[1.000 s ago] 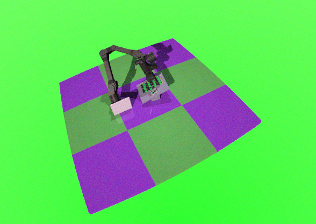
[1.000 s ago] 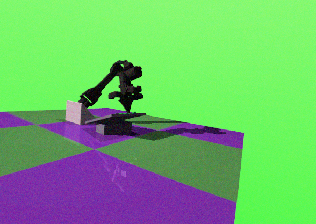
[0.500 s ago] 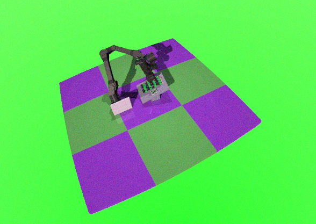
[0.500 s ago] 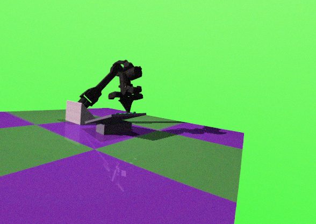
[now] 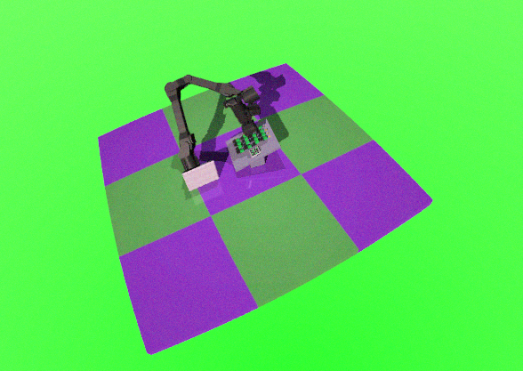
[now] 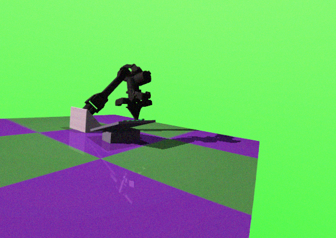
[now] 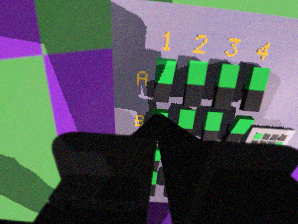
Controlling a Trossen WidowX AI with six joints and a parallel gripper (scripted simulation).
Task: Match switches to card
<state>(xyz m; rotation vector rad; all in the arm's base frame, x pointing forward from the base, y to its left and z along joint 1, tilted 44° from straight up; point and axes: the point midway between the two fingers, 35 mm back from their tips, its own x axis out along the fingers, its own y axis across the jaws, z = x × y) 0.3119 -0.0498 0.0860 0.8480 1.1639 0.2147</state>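
The grey sloping panel (image 5: 272, 146) (image 6: 104, 126) (image 7: 215, 31) carries the switch grid. In the wrist view, A1 (image 7: 166, 72), A2 (image 7: 197, 74), A3 (image 7: 228, 77) and A4 (image 7: 258, 79) show green far halves and dark near halves. B2 (image 7: 186, 119), B3 (image 7: 213, 121) and B4 (image 7: 242, 125) also show green. My gripper (image 6: 136, 118) (image 7: 157, 119) is shut and empty, with its tips at B1, very close to it or touching. The tips cover most of B1; the fingers hide most of the rows nearer the arm. The card (image 5: 254, 151) (image 7: 272, 129) is partly hidden; its squares are partly readable.
The arm's pale base block (image 5: 201, 175) (image 6: 78, 120) stands to the left of the panel. A grey support block (image 6: 126, 137) holds up the panel. The arm reaches over the panel from above, and its shadow falls on the checkered mat (image 5: 285, 227) (image 6: 171, 197).
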